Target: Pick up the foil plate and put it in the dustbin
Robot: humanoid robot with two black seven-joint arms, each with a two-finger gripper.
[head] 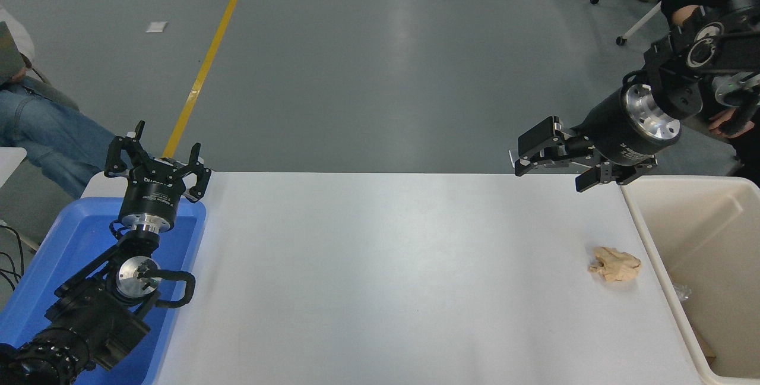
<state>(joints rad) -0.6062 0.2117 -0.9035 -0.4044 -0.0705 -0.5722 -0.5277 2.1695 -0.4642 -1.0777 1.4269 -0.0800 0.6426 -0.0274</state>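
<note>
While the black right gripper (552,165) hangs spread and empty over the white table's (386,266) far right corner, the black left gripper (157,162) sits parked, fingers apart.
A sliver of shiny crinkled foil plate (681,294) shows inside the cream rectangular plastic dustbin (653,236).

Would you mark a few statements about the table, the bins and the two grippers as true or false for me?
1. The right gripper holds the foil plate. False: it is open and empty.
2. A crumpled tan paper wad lies on the white table. True.
3. The dustbin stands at the table's left end. False: it is at the right end.
4. The left gripper is open above the blue tub. True.
</note>
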